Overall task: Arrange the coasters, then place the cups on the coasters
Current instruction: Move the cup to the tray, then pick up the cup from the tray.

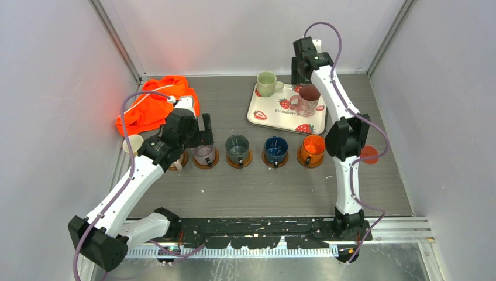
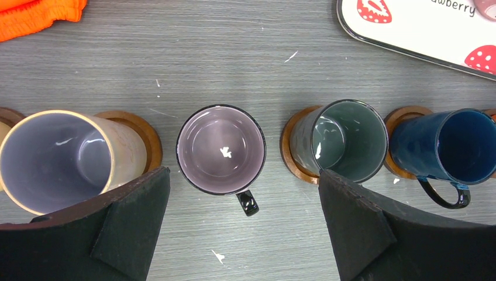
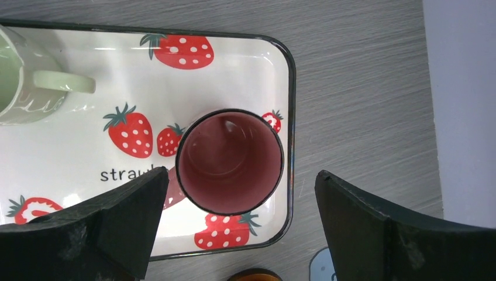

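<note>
A row of cups stands on brown wooden coasters: a cream cup, a lilac-grey cup, a dark grey-green cup, a navy cup and an orange cup. My left gripper hangs open above the lilac-grey cup and touches nothing. A pink cup and a pale green cup stand on the strawberry tray. Over the pink cup my right gripper is open, one finger on each side, apart from it.
An orange cloth lies at the back left. Another cream cup stands at the far left of the row. A red coaster peeks out behind the right arm. A light-blue coaster edge shows near the tray corner.
</note>
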Controlling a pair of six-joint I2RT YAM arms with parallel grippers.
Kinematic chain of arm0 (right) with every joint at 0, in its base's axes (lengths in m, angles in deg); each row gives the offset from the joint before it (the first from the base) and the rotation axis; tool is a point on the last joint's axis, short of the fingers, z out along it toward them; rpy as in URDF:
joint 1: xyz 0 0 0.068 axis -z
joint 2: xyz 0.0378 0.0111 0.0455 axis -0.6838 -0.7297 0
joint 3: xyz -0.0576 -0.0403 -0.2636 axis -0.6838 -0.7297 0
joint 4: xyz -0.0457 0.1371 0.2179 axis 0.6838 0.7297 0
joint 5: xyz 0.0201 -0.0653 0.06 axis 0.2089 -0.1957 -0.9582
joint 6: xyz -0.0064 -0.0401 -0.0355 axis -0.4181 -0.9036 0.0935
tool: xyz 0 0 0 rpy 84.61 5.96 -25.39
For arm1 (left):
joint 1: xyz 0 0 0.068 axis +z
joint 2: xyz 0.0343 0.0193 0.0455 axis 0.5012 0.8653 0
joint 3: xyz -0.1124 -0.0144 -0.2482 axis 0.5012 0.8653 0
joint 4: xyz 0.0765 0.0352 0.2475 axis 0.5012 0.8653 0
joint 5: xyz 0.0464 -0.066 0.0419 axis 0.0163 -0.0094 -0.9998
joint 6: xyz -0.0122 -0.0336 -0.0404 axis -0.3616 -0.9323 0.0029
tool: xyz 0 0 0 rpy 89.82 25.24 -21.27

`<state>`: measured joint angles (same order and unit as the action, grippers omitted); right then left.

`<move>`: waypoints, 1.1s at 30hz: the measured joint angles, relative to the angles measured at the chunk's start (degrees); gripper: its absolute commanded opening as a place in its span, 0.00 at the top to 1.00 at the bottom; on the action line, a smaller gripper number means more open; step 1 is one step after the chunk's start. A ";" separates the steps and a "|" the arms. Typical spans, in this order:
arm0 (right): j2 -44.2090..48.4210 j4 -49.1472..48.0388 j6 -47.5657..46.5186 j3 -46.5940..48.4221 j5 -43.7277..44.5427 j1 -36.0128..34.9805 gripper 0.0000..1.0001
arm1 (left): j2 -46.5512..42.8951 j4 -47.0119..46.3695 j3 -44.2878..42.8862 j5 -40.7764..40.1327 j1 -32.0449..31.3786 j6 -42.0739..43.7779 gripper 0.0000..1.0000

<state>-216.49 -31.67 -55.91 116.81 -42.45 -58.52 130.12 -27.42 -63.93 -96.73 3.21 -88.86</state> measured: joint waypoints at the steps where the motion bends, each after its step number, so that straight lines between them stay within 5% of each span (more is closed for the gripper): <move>1: 0.00 0.39 0.31 0.20 0.94 -0.57 0.00 | 0.00 0.02 0.00 0.07 0.00 0.02 0.00; 33: -7.63 3.06 -1.64 1.33 17.92 -8.11 0.00 | -0.35 -0.02 -0.02 0.28 0.00 0.00 0.00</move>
<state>-224.12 -28.61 -57.55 118.15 -24.53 -66.63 129.77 -27.45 -63.95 -96.45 3.21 -88.86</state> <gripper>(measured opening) 0.998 0.996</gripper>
